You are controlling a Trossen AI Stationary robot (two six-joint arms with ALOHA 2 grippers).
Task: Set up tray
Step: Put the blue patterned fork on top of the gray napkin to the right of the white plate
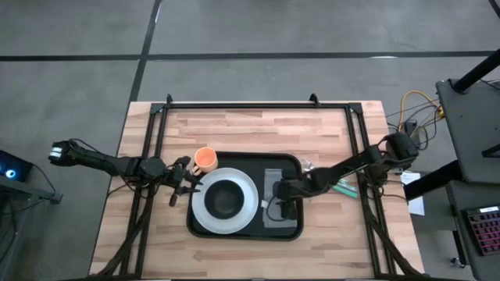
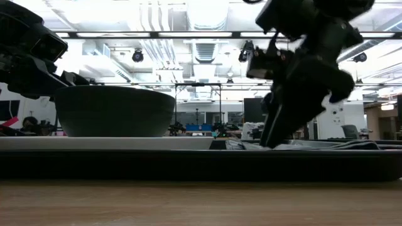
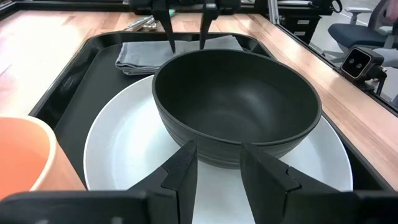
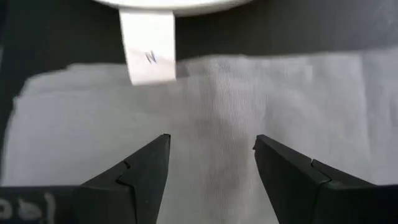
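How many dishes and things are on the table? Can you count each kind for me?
Tray: 1
White plate: 1
Dark bowl: 1
Orange cup: 1
Grey cloth: 1
Total: 5. Some small items beside the tray near the right arm are too unclear to count.

The black tray (image 1: 291, 229), rectangular with rounded corners and a low rim, lies flat in front of me at the middle of the wooden surface (image 1: 234, 129), long side crosswise.
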